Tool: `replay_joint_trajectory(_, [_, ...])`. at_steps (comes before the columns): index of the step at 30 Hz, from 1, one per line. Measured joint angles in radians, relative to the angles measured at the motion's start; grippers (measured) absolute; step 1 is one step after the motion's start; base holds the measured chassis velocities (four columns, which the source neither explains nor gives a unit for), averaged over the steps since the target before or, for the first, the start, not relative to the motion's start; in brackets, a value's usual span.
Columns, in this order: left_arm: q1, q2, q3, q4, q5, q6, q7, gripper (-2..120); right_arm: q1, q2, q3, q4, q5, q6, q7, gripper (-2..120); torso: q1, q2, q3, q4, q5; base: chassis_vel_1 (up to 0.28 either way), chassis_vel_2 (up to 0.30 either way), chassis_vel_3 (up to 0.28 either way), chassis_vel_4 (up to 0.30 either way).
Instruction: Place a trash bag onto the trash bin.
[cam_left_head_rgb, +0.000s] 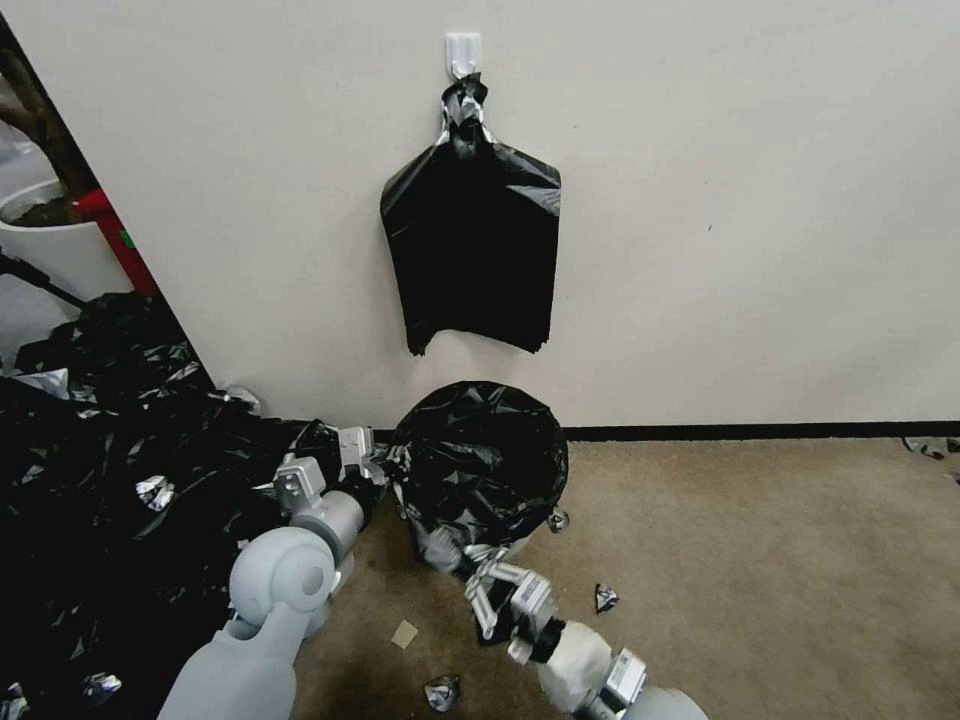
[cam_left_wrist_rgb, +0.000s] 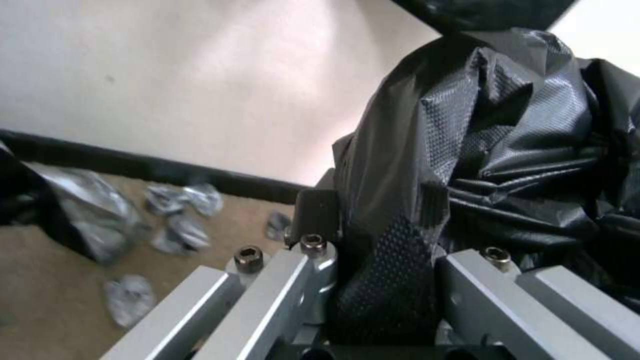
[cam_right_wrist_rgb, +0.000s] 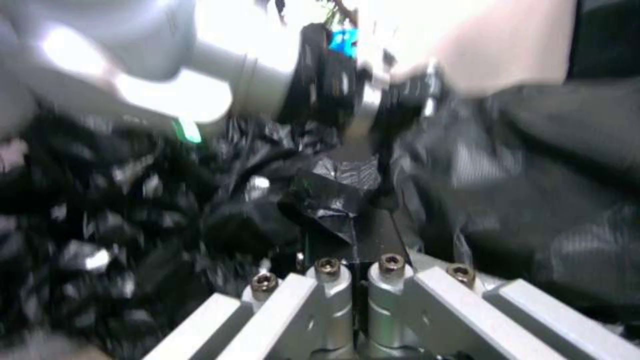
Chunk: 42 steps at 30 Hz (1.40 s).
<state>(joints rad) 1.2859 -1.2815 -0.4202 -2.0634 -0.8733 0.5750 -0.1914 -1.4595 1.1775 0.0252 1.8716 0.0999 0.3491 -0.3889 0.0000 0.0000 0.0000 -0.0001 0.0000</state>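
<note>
- Where the carpet meets the wall, the trash bag (cam_left_head_rgb: 480, 460) is draped over the trash bin (cam_left_head_rgb: 500, 548), standing upright with its mouth facing up; only a sliver of cream shows at the bin's base.
- Black film covers the bin's sides and bulges out wider than the bin all round.
- At the bag's left edge sits the left end effector (cam_left_head_rgb: 385, 470); in the left wrist view its fingers (cam_left_wrist_rgb: 320, 250) are spread a little with a fold of the bag (cam_left_wrist_rgb: 467, 165) pinched between them.
- At the bag's lower front edge sits the right end effector (cam_left_head_rgb: 462, 558); in the right wrist view its jaws are nearly together, gripping a fold of black film (cam_right_wrist_rgb: 340, 210).
- A thick bundle of black bags (cam_left_head_rgb: 470, 250) hangs flat on a wall hook (cam_left_head_rgb: 463, 50) directly above the bin.
- A large heap of black film (cam_left_head_rgb: 110, 470) crowds the floor on the left.
- Bare carpet (cam_left_head_rgb: 780, 560) lies open to the right, with a few silver scraps (cam_left_head_rgb: 606, 598) scattered near the bin.
</note>
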Motion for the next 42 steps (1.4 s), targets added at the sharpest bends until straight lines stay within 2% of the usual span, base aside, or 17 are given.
replay_joint_trajectory(8, [0.027,-0.001,-0.009,-0.058,-0.051,0.044,-0.014,7,0.066,0.039,0.091,-0.121,-0.343,-0.039,0.055,0,0.0,0.0,0.0,0.0001,0.0001,0.0,0.0,0.0,0.0])
replay_joint_trajectory(14, [0.031,0.004,-0.021,-0.06,-0.052,0.044,-0.014,7,0.037,0.009,0.143,-0.128,-0.392,-0.071,0.044,0,0.0,0.0,0.0,0.0,0.0,0.0,0.0,0.0,0.0])
replay_joint_trajectory(16, [0.028,0.008,-0.028,-0.052,-0.052,0.035,-0.014,7,0.012,-0.01,0.147,-0.123,-0.307,-0.077,0.02,0,0.0,0.0,0.0,-0.0001,-0.0002,0.0,0.0,0.0,0.0])
replay_joint_trajectory(17, [0.025,0.009,-0.029,-0.047,-0.05,0.026,-0.014,7,0.0,-0.02,0.137,-0.122,-0.212,-0.061,0.0,2,0.0,0.0,0.0,-0.0001,-0.0001,0.0,0.0,0.0,0.0])
replay_joint_trajectory(22, [0.017,0.01,-0.028,-0.031,-0.042,0.002,-0.017,7,-0.013,-0.027,0.128,-0.119,-0.107,0.006,-0.06,14,0.0,0.0,0.0,0.0,0.0,0.0,0.0,0.0,0.0])
replay_joint_trajectory(26, [0.008,0.01,-0.024,-0.011,-0.021,-0.018,-0.021,7,-0.012,-0.027,0.188,-0.148,-0.109,0.121,-0.292,34,0.0,0.0,0.0,0.0001,0.0,0.0,0.0,0.0,0.0])
replay_joint_trajectory(27, [0.008,0.01,-0.024,-0.011,-0.021,-0.018,-0.021,7,-0.012,-0.027,0.188,-0.148,-0.109,0.121,-0.292,34,0.0,0.0,0.0,0.0001,0.0,0.0,0.0,0.0,0.0])
replay_joint_trajectory(29, [0.006,0.016,-0.026,-0.002,-0.013,-0.024,-0.021,7,-0.012,-0.027,0.251,-0.159,-0.105,0.173,-0.466,45,0.0,0.0,0.0,0.0001,0.0001,0.0,0.0,0.0,0.0])
replay_joint_trajectory(30, [0.006,0.016,-0.026,-0.002,-0.013,-0.024,-0.021,7,-0.012,-0.027,0.251,-0.159,-0.105,0.173,-0.466,45,0.0,0.0,0.0,0.0001,0.0001,0.0,0.0,0.0,0.0])
replay_joint_trajectory(32, [0.005,0.02,-0.026,0.006,-0.001,-0.032,-0.021,7,-0.007,-0.025,0.311,-0.158,-0.067,0.19,-0.621,53,0.0,0.0,0.0,0.0,-0.0001,0.0,0.0,0.0,0.0])
replay_joint_trajectory(34, [0.005,0.022,-0.023,0.014,0.015,-0.044,-0.021,7,-0.001,-0.028,0.334,-0.135,0.034,0.179,-0.713,64,0.0,0.0,0.0,0.0,-0.0001,0.0,0.0,0.0,0.0])
replay_joint_trajectory(35, [0.005,0.022,-0.023,0.014,0.015,-0.044,-0.021,7,-0.001,-0.028,0.334,-0.135,0.034,0.179,-0.713,64,0.0,0.0,0.0,0.0,-0.0001,0.0,0.0,0.0,0.0])
replay_joint_trajectory(37, [0.01,0.02,-0.01,0.023,0.039,-0.061,-0.022,7,0.003,-0.031,0.315,-0.091,0.19,0.137,-0.714,60,0.0,0.0,0.0,0.0001,0.0,0.0,0.0,0.0,0.0])
replay_joint_trajectory(38, [0.014,0.016,0.0,0.029,0.058,-0.073,-0.021,7,0.005,-0.03,0.286,-0.06,0.283,0.109,-0.669,55,0.0,0.0,0.0,0.0001,-0.0001,0.0,0.0,0.0,0.0])
replay_joint_trajectory(39, [0.014,0.016,0.0,0.029,0.058,-0.073,-0.021,7,0.005,-0.03,0.286,-0.06,0.283,0.109,-0.669,55,0.0,0.0,0.0,0.0001,-0.0001,0.0,0.0,0.0,0.0])
replay_joint_trajectory(40, [0.019,0.013,0.009,0.032,0.072,-0.081,-0.02,7,0.006,-0.028,0.268,-0.042,0.328,0.091,-0.626,52,0.0,0.0,0.0,0.0001,-0.0001,0.0,0.0,0.0,0.0])
replay_joint_trajectory(42, [0.032,0.001,0.029,0.039,0.1,-0.098,-0.016,7,0.012,-0.019,0.198,0.018,0.429,0.042,-0.429,43,0.0,0.0,0.0,0.0001,-0.0003,0.0,0.0,0.0,0.0])
